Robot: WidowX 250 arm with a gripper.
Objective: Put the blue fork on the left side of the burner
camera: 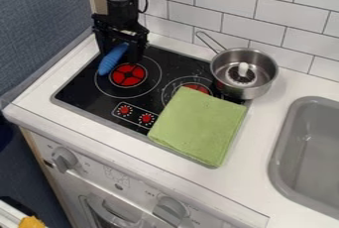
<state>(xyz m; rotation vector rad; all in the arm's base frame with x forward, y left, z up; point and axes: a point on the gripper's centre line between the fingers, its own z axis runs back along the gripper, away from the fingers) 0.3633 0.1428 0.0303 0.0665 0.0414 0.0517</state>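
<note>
The black gripper [122, 48] hangs over the back left part of the stove top, at the upper left of the view. The blue fork [113, 59] shows as a ribbed blue shape just below and partly behind the gripper, slanting down to the left. Its upper end is hidden at the gripper; its lower end lies at the left edge of the left burner [128, 75], a red disc with a white ring around it. Whether the fork touches the stove or is held, I cannot tell.
A green folded cloth [198, 125] covers the stove's front right part. A steel pot [244, 92] with a white and black item inside stands at the back right, near the tiled wall [228, 24]. The grey sink [310, 152] is at the right.
</note>
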